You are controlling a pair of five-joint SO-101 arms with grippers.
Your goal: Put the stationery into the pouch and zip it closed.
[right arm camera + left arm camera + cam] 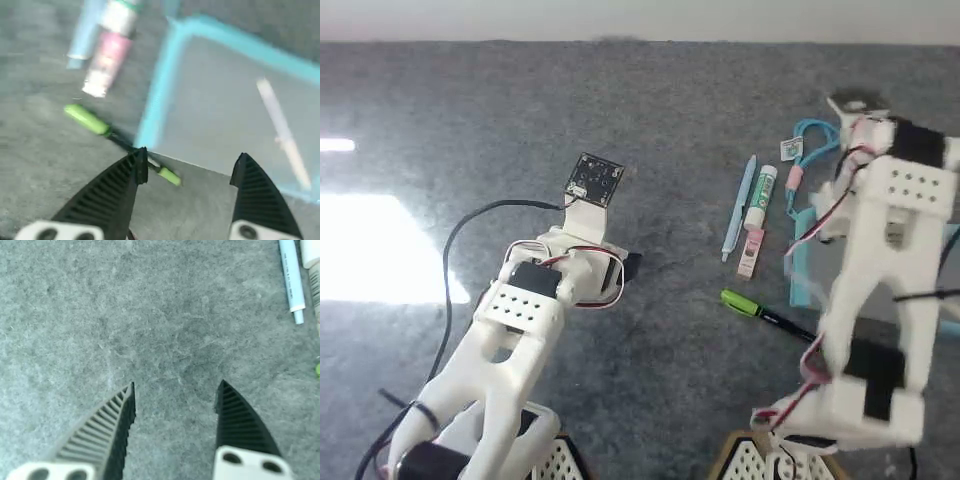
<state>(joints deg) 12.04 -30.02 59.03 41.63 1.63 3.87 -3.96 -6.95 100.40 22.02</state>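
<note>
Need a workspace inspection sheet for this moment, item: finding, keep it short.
Surface: grey felt table, with a glare patch at one side.
Job's things: blue-edged clear pouch lies flat. Outside it on the felt lie a light blue pen, white tube, pink item and green-capped pen.
Clutter: blue cord with tag beyond the pouch.
Grippers: left gripper over bare felt, jaws apart. Right gripper over the pouch's edge and the green-capped pen, jaws apart.
Cables: black cable on the felt by the left arm.
Surroundings: pale wall behind the table.

High cam looks down over table [470, 110]; wrist cams close above it; all share blue pen [738, 205].
</note>
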